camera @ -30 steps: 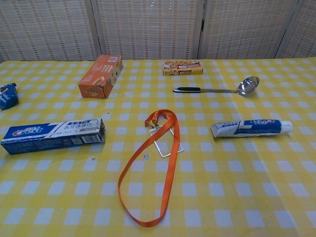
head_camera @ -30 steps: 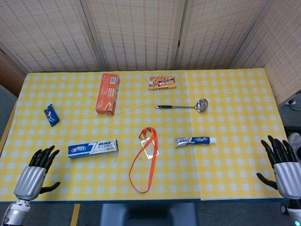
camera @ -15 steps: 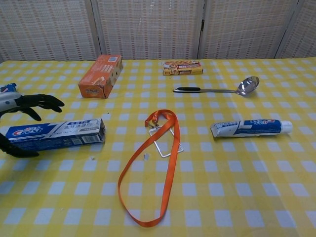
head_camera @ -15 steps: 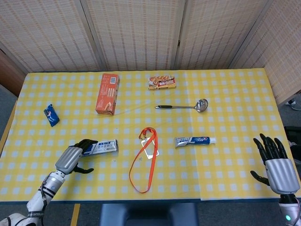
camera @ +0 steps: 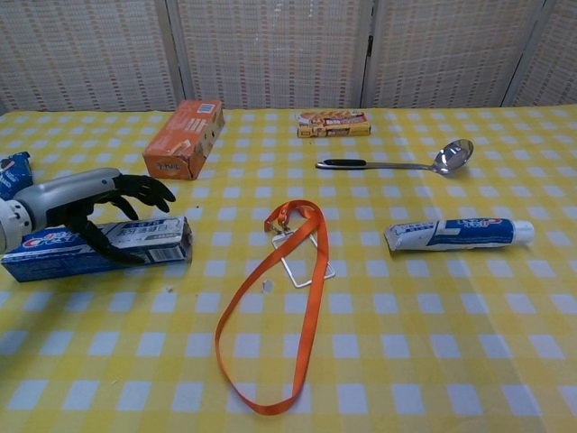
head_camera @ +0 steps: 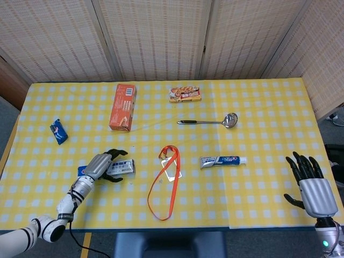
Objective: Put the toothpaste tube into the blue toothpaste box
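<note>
1. The left robot hand (camera: 86, 206) is over the blue toothpaste box (camera: 99, 245), which lies flat on the bench (camera: 433, 343) near its left front. The fingers are spread and arch across the top of the box while the thumb reaches down its near side. Whether it actually grips the box I cannot tell; it looks like a grasp being set, not a firm hold
2. The toothpaste tube (head_camera: 223, 160) lies flat right of centre, well apart from the box, with an orange lanyard (head_camera: 164, 185) and its card sleeve between them. In the chest view its cap points right and its crimped end points left, toward the box
3. The right robot hand (head_camera: 312, 185) hovers at the bench's right front edge, fingers apart and holding nothing, well apart from the tube
4. My judgement: this is the opening step, securing the box. The tube is untouched, so most of the task remains
5. Next, the left robot hand needs to close on the box so its open end faces the tube; the right robot hand needs to reach in and pick the tube up, then line it up with the box mouth
6. Farther back lie an orange carton (head_camera: 123, 106), a snack packet (head_camera: 185, 94), a metal ladle (head_camera: 209, 121) and a small blue sachet (head_camera: 58, 131), all clear of the working path
</note>
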